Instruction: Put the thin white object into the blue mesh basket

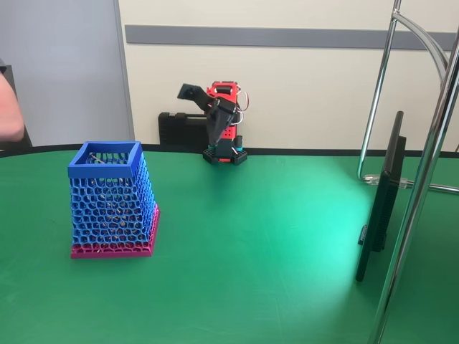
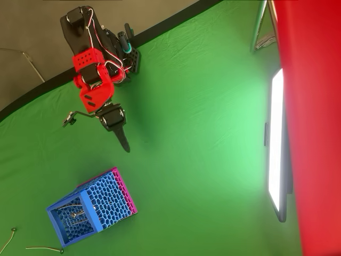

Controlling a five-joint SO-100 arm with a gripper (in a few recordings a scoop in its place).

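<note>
The blue mesh basket [image 1: 112, 203] stands upright on the green table [image 1: 272, 258], well off from the fingers [image 2: 123, 140], which point roughly toward it in the overhead view. It is a honeycomb lattice under a solid blue square rim, widening down to a magenta base. Looking down through its mouth in the overhead view, a few thin pale strands [image 2: 76, 213] lie inside on the bottom, though they are too fine to tell apart or count.

Beyond the basket, on the side away from the fingers, a thin white object [image 2: 43, 248] lies flat on the table: a slender, slightly bowed wire with a tiny dark round tip at one end. A second wire [image 2: 7, 239] of the same kind sits just beside it near the picture's edge. Both are outside the basket and apart from it.

The gripper [image 2: 122, 136] hangs above the table near the red and black arm [image 1: 222, 118]; its dark fingers sit together in a narrow point with nothing between them.
</note>
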